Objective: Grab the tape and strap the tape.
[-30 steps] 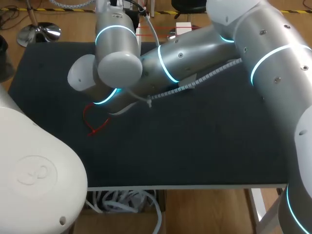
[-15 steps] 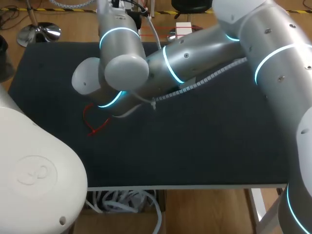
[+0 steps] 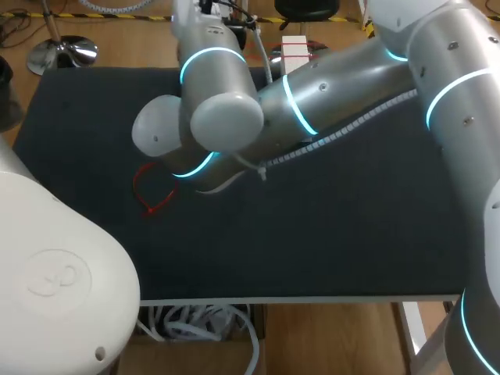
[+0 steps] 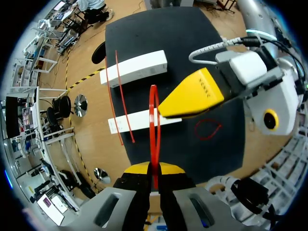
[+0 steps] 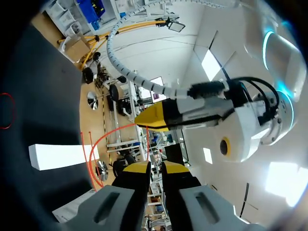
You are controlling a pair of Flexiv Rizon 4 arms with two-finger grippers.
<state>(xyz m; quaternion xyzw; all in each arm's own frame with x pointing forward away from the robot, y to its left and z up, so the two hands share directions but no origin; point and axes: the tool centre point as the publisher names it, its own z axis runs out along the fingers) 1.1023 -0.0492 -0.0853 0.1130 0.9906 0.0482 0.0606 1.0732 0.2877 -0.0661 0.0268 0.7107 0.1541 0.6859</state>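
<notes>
Both arms are working over the dark bench (image 3: 328, 234), each pinching the same red tape (image 4: 154, 120), seemingly so that it can be bent round and fastened. The left tool (image 4: 154, 169) is clamping its yellow tips together on one end, and the strip is rising straight out from between them. The right tool (image 5: 154, 167) is squeezing the tape further along, leaving the slack bowing out in mid-air, clear of the bench. The right arm (image 3: 328, 86) is stretching across from its side, hiding the grip from overhead. A closed red loop (image 3: 152, 195) is lying flat on the bench. Two white blocks (image 4: 134, 70) and loose red strips (image 4: 119, 96) are sitting at the bench's edge, apparently as stock.
</notes>
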